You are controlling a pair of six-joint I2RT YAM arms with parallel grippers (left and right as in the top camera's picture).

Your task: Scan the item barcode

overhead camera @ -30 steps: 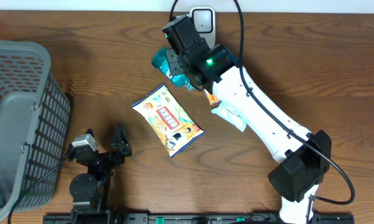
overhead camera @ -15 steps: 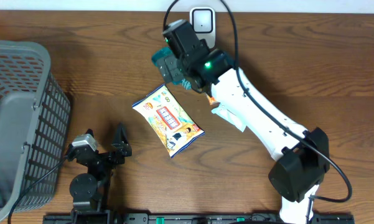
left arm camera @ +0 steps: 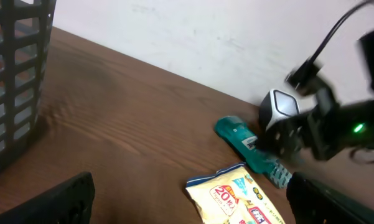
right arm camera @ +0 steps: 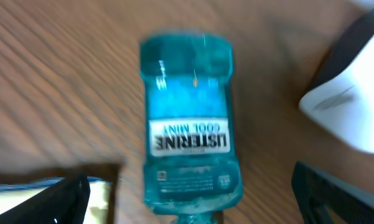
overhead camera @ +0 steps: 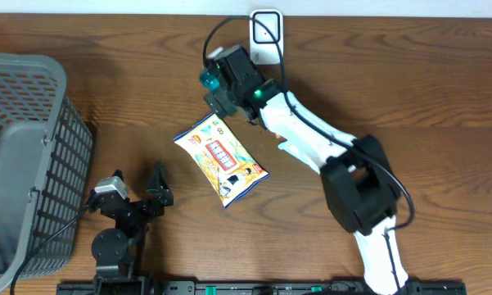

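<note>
The teal Listerine bottle (right arm camera: 190,118) lies flat on the wooden surface (overhead camera: 409,90), label up, near the far edge. In the overhead view it (overhead camera: 207,79) shows only as a teal end poking out from under the head of the right arm (overhead camera: 303,135). The right jaws are spread wide. In the blurred wrist view their dark fingers (right arm camera: 43,199) sit in the lower corners with the bottle's near end between them, clear of both, so nothing is gripped.

At 1 o'clock from the bottle, just beside it, stands the white scanner (overhead camera: 266,29). At 6 o'clock, near but apart, a yellow snack packet (overhead camera: 221,157) lies flat and skewed. A pale wrapper (overhead camera: 290,148) peeks out from under the right arm at the packet's 2 o'clock.

The left jaws, at 8 o'clock from the packet, stand open and empty, fingers (overhead camera: 157,179) up off the surface. A grey mesh basket (overhead camera: 33,156) fills the 9 o'clock edge.
</note>
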